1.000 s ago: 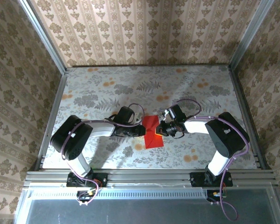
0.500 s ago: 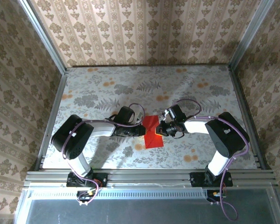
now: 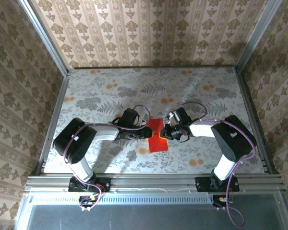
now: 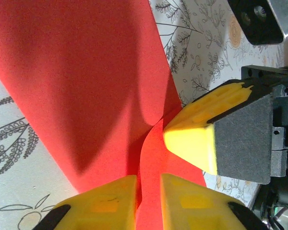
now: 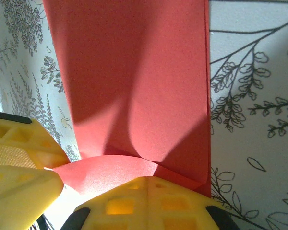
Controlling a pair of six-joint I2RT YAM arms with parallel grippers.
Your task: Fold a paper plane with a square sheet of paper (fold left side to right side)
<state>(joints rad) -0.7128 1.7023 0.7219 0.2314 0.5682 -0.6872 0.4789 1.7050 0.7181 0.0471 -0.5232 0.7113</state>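
Note:
The square sheet of paper (image 3: 158,139) is bright red and lies on the table between the two arms. My left gripper (image 3: 146,132) comes in from the left. In the left wrist view its jaws (image 4: 149,179) stand a narrow gap apart, with a raised, curved flap of the paper (image 4: 86,72) running between them. My right gripper (image 3: 164,132) comes in from the right, shut, its closed tips (image 5: 148,179) resting on the paper (image 5: 134,72) beside the curl. The right fingertip (image 4: 201,139) sits right next to the left jaws. No paper plane shape is visible.
The floral tablecloth (image 3: 110,91) covers the table around the paper. Patterned walls and metal rails (image 3: 156,181) enclose the table. Open room lies behind the paper and toward both sides.
My left gripper has crept slightly to the right over the paper's left part. The right gripper has stayed in place.

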